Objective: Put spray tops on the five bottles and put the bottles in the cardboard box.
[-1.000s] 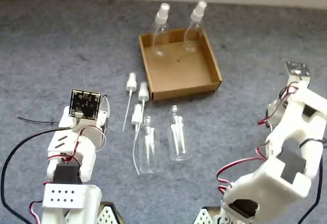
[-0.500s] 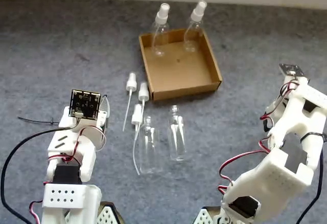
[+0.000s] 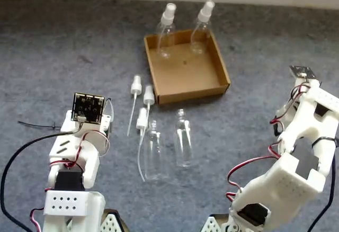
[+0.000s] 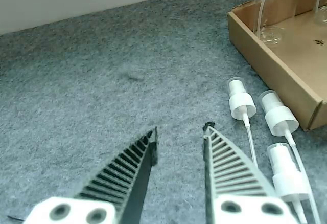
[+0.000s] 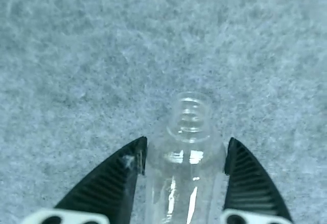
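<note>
Two of five done: the cardboard box (image 3: 185,72) holds two capped bottles (image 3: 166,30) upright at its far wall. Two bare bottles (image 3: 153,150) lie on the carpet (image 3: 63,41) near it, three loose spray tops (image 3: 142,119) beside them. Right gripper (image 5: 186,142) clamps a fifth bare bottle (image 5: 186,173), its lower part cut off, so grip depth is unclear. Left gripper (image 4: 180,129) is partly open, empty

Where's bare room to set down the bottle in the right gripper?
Bare carpet for the held bottle lies left of the cardboard box, beyond the left gripper, and again between the box and the right arm. The box's near half is bare too. It is crowded in front of the box: three spray tops and two lying bottles.
</note>
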Controlling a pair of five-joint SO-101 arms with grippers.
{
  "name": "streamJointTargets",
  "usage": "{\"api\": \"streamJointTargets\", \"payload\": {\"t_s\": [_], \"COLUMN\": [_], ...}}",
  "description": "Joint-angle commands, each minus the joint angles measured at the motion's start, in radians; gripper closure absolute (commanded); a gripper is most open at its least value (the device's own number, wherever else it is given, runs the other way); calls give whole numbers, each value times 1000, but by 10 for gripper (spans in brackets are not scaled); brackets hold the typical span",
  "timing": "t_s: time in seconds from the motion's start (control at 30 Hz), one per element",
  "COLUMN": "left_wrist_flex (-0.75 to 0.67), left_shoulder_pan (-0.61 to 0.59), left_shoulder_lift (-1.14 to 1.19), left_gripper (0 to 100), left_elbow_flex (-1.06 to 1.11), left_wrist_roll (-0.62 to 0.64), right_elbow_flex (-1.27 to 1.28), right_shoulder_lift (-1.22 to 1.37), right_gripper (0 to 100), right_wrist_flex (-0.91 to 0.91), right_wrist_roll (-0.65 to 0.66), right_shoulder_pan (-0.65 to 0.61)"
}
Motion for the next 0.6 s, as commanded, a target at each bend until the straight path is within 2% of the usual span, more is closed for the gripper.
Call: {"api": "streamJointTargets", "payload": {"t_s": [0.0,0.2,0.3,0.43,0.57], "left_wrist_flex": [-15,-15,-17,18,74], "left_shoulder_pan": [-4,-4,-4,-4,-12], "left_shoulder_lift": [-7,-5,-4,31,243], "left_gripper": [860,860,860,859,860], "left_elbow_flex": [-8,-8,-15,-73,-220], "left_wrist_roll": [-3,-3,-3,0,14], "right_elbow_flex": [-53,-59,-71,-128,-82], "right_shoulder_lift": [-12,-24,-30,-162,-389], "right_gripper": [892,938,940,940,940], "right_wrist_flex": [-5,4,73,102,101], "right_wrist_roll": [11,8,6,-66,-140], "right_shoulder_pan": [-7,-12,-39,-127,-251]}}
